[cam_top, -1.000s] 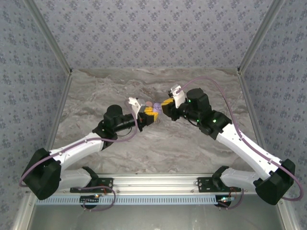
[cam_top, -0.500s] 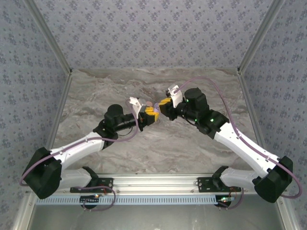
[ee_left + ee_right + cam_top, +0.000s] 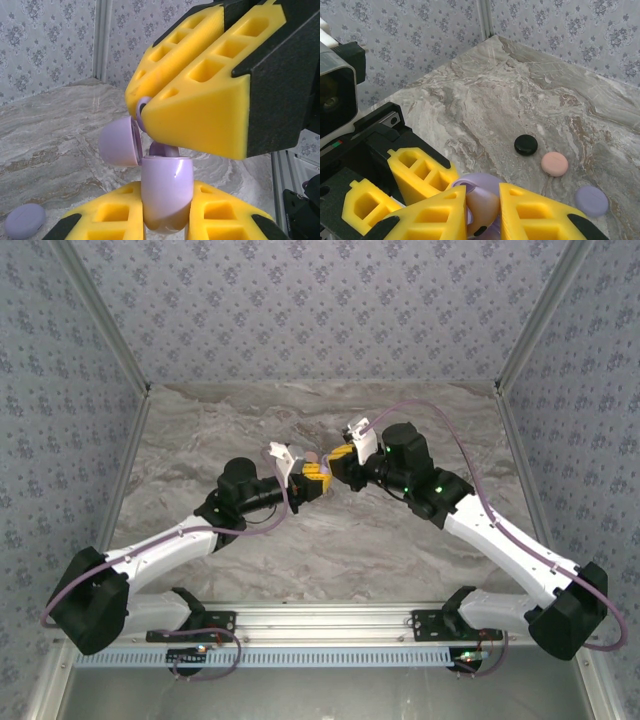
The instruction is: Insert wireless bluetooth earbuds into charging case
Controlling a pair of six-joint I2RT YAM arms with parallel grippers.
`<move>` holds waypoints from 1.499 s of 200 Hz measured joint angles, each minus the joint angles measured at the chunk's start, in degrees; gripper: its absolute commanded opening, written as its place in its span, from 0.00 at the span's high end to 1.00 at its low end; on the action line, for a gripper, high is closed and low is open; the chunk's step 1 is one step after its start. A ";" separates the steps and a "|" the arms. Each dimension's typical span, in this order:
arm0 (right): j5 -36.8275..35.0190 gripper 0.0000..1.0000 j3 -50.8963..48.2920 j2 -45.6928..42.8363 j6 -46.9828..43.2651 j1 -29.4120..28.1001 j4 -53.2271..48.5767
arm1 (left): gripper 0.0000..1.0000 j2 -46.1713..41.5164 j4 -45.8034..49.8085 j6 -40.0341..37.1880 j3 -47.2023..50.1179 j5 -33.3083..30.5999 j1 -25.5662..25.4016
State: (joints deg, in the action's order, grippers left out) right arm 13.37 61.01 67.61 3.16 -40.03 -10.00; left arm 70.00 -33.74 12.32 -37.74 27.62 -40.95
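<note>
Tiny lilac comma-shaped earbud (image 3: pixel 142 107) pinched by the yellow-padded right gripper (image 3: pixel 342 458), held just above the open glossy lilac charging case (image 3: pixel 167 190) (lid swung aside), itself clamped in the left gripper (image 3: pixel 315 478), black round case (image 3: pixel 526 145), pink round case (image 3: pixel 554 163) and lilac round case (image 3: pixel 591 201) laid on the grey-veined marble tabletop (image 3: pixel 520 85), enclosed by floral-papered walls (image 3: pixel 320 310).

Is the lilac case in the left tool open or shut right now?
Open. The lilac case sits clamped in the left tool, and its lid is swung off to one side, leaving the top uncovered.
</note>
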 measured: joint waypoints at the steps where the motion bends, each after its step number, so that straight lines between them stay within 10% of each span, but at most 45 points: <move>1: 0.02 0.76 0.00 0.00 0.00 0.00 0.00 | 1.00 0.00 0.00 -0.02 0.00 0.00 0.00; 118: 8.81 0.57 5.40 0.72 3.06 2.38 -2.45 | 1.00 0.31 -7.45 2.67 0.02 -0.24 0.00; 196: 15.45 0.00 5.62 -3.39 10.38 12.66 -1.11 | 1.00 0.31 -10.25 3.45 0.02 -0.13 -0.07; 300: 33.24 0.00 2.34 3.45 16.98 11.19 4.31 | 1.00 0.76 -11.15 4.15 -0.02 0.26 -0.07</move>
State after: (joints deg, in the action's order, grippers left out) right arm 46.61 63.35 71.07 20.14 -28.84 -5.69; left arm 70.76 -44.88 16.47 -37.76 27.88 -41.01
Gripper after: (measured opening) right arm 0.998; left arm 0.178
